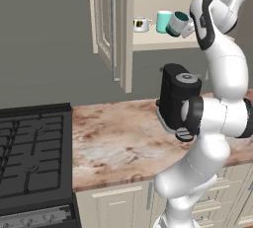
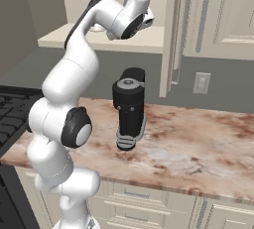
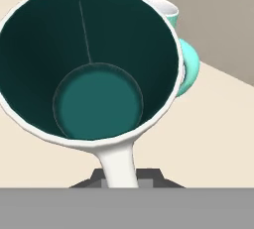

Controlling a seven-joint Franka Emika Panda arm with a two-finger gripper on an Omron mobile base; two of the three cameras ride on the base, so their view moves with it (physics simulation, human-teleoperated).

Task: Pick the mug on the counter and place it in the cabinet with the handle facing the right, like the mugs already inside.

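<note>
Clearly the mug [image 1: 179,23] is off the counter [image 1: 113,133] and up at the cabinet [image 1: 148,5], carried tilted at shelf height just beside the mint-green mug [image 1: 163,21]. In the left base view it hangs at the end of the arm, its mouth turned back toward the wrist. The hand view looks straight down into its dark teal inside [image 3: 89,69], and the pale handle [image 3: 119,161] runs down to the gripper [image 3: 121,178]. The jaws are closed, and by the look of it they pinch that handle — probably why the cup hangs askew.

The white mug [image 1: 141,23] and the mint-green one stand on the beige shelf [image 1: 158,42] with the door [image 1: 111,24] swung wide, so the way in is free. Behind the carried cup in the hand view a mint-green curve [image 3: 188,72] shows close by — the neighbour's side or handle, I cannot tell which. That closeness is the risk: a nudge would shove the neighbour along.

What seems left is to level the cup, turn it so its handle points right like the others, and set it down on bare shelf. A black coffee machine [image 1: 175,98] stands on the counter below, clear of all this.
</note>
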